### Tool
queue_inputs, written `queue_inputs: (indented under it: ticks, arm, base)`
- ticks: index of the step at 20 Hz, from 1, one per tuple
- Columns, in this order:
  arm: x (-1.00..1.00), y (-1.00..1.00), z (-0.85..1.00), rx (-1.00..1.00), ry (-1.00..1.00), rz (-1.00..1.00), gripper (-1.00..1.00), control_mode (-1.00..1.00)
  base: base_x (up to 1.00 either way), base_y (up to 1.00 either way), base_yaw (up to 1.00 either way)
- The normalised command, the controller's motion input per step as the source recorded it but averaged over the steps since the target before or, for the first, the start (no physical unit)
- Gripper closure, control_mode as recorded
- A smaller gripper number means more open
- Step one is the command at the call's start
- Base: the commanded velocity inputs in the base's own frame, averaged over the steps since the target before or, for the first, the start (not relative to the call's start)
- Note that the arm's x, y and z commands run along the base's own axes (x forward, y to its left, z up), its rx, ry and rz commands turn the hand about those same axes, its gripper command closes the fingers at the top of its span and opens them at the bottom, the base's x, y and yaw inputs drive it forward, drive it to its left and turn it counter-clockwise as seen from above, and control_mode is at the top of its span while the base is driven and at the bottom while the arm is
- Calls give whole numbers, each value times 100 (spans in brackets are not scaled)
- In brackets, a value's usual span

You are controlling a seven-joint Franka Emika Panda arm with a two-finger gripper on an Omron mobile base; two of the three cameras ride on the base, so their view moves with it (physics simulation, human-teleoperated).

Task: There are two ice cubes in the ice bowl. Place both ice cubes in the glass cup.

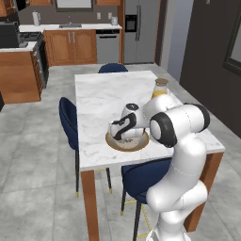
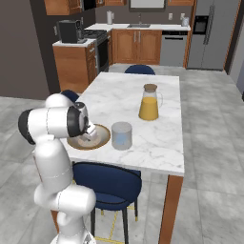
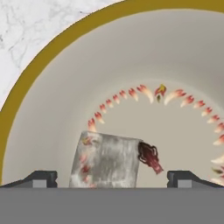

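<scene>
Gripper [image 3: 112, 179] down inside the ice bowl [image 3: 26, 92], fingers spread wide with the greyish-white ice cube [image 3: 107, 159] sitting right between the tips, nothing pinched yet. Only one cube clearly visible from the hand view; the pale blue one is in the glass cup. Little red pattern ringing the bowl floor, not ice, so no need to chase that.

For a clean grab: probably best to drop a touch lower so the pads meet the cube's flat sides, squeeze slowly since ice looks slippery and could squirt sideways, then lift straight up past the tan-gold rim before swinging over.

Glass cup [image 2: 121, 136] just right of the bowl, near the table's near edge, so a short carry. Orange-filled bottle [image 2: 149, 103] farther back, well apart from both.

All on a white marble table [image 2: 167, 138] with wooden legs, blue chairs [image 2: 107, 183] tucked around, grey tile floor, wooden cabinets and a steel fridge [image 1: 141, 30] at the far wall.
</scene>
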Motion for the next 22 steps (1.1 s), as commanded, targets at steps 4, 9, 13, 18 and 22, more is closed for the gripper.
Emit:
queue_inputs:
  ticks: [4, 9, 13, 18, 22]
  arm:
    - [16, 0, -11, 0, 0, 0, -100, -100]
    - [6, 1, -13, 0, 3, 0, -100, -100]
    - [4, 1, -6, 0, 9, 0, 100, -100]
    - [0, 0, 0, 0, 1, 0, 100, -100]
    - [-4, -2, 22, 0, -1, 0, 100, -100]
  base:
    - [0, 0, 0]
    - [0, 0, 0]
    - [0, 0, 0]
    - [0, 0, 0]
    - [0, 0, 0]
